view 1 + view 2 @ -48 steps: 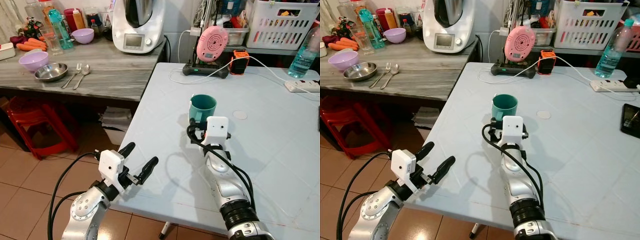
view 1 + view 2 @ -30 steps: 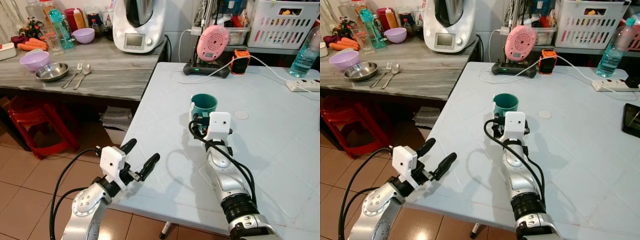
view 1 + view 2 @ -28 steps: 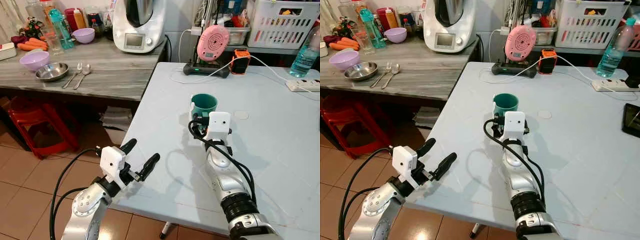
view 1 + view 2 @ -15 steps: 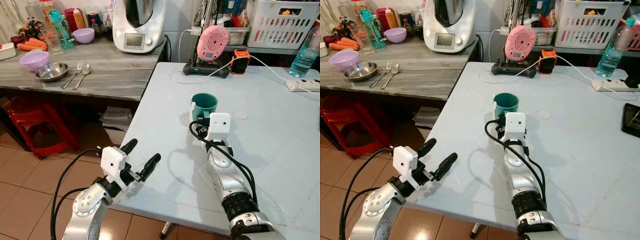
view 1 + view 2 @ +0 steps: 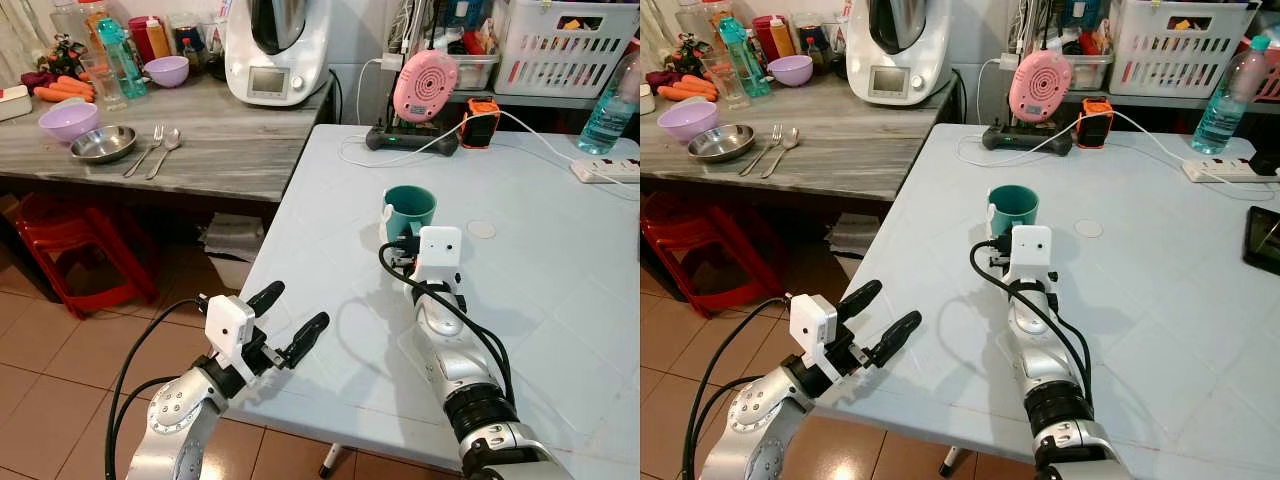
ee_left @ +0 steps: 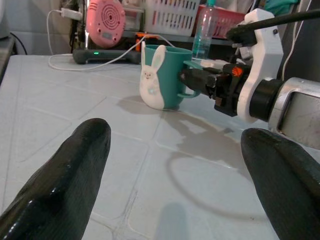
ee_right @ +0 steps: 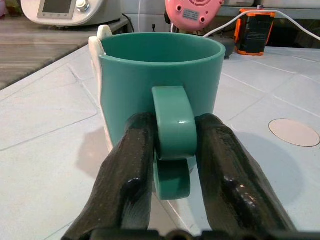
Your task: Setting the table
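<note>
The right gripper [image 7: 172,145] pinches the handle of the teal ceramic mug [image 5: 409,211], standing mid-way on the pale tiled table [image 5: 560,260]; the left gripper [image 5: 285,322] hovers spread at the near edge; a sideways tug could tip the mug.

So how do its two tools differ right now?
The right tool is shut on the handle of the green cup on the white table; the left tool is open, holding nothing, at the table's near edge. Both have two black fingers.
</note>
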`<state>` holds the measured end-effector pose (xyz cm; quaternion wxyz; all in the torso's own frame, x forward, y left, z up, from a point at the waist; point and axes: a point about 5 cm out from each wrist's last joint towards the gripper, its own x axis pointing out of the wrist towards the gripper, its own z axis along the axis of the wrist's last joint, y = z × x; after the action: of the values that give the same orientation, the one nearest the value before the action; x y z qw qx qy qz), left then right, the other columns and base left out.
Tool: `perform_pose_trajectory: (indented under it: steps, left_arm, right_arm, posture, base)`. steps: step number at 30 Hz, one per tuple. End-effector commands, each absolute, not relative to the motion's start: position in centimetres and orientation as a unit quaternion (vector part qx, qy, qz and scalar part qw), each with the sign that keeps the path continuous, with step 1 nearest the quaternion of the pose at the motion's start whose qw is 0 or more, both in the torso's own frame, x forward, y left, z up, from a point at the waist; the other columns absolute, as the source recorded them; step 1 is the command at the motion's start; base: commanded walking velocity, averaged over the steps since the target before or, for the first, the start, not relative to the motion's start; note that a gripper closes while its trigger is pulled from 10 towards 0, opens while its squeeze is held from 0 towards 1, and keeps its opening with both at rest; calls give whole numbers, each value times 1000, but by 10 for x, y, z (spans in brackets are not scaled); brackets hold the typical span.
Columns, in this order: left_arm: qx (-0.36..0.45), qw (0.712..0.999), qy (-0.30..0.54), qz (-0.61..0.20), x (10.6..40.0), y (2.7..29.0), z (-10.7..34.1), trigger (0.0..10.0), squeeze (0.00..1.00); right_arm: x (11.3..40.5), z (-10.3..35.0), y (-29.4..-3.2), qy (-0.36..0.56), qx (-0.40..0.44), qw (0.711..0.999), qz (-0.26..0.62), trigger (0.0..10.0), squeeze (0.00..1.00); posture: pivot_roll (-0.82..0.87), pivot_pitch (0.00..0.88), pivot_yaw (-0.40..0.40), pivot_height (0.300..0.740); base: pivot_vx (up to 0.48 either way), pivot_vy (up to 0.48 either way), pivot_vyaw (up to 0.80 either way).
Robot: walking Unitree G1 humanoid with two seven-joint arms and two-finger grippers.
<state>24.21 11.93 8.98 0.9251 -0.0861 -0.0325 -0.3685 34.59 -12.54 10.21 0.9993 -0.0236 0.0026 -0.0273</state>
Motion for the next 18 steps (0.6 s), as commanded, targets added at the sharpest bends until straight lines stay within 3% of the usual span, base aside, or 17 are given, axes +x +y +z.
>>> perform_pose_trajectory:
  steps: [1, 14, 18]
  left_arm:
    - [-84, 923, -35, -374, 241, 120, 93, 10000, 0]
    - [-86, 921, -38, -379, 242, 120, 94, 10000, 0]
    - [-74, 932, -40, -352, 245, 122, 94, 10000, 0]
  right_arm:
    - [349, 107, -124, -5, -19, 999, -26, 235, 0]
    - [348, 107, -129, -13, -17, 999, -30, 0, 0]
    - [346, 109, -130, -21, -6, 999, -27, 0, 0]
  posture:
    - [66, 0, 59, 740]
    - [68, 0, 57, 740]
    - [66, 0, 55, 740]
  base:
    - [0, 0, 0]
    - [0, 0, 0]
    - [0, 0, 0]
